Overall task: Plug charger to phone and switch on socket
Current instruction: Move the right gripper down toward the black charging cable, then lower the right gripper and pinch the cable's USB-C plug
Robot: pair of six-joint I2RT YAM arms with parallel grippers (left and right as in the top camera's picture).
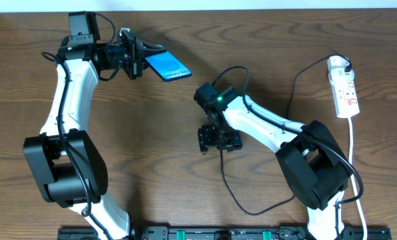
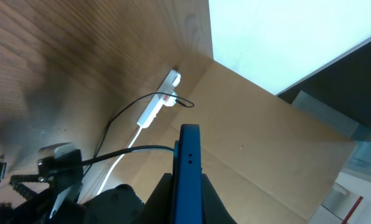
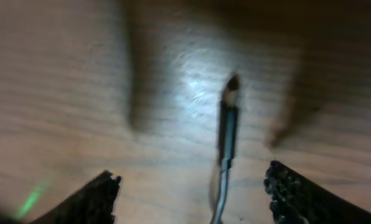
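Two right fingers (image 3: 294, 190) are hanging apart astride the charger (image 3: 228, 124) plug, which is lying on the tabletop (image 1: 152, 147) a little right of the phone (image 1: 168, 65) that the left fingers (image 2: 159, 202) are clamping; they should be closing squarely on the plug body, not the cable.

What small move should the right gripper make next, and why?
Probably lower and close on the charger plug: it lies on the table between the fingers of the open right gripper, not yet held, while the left gripper holds the phone ready.
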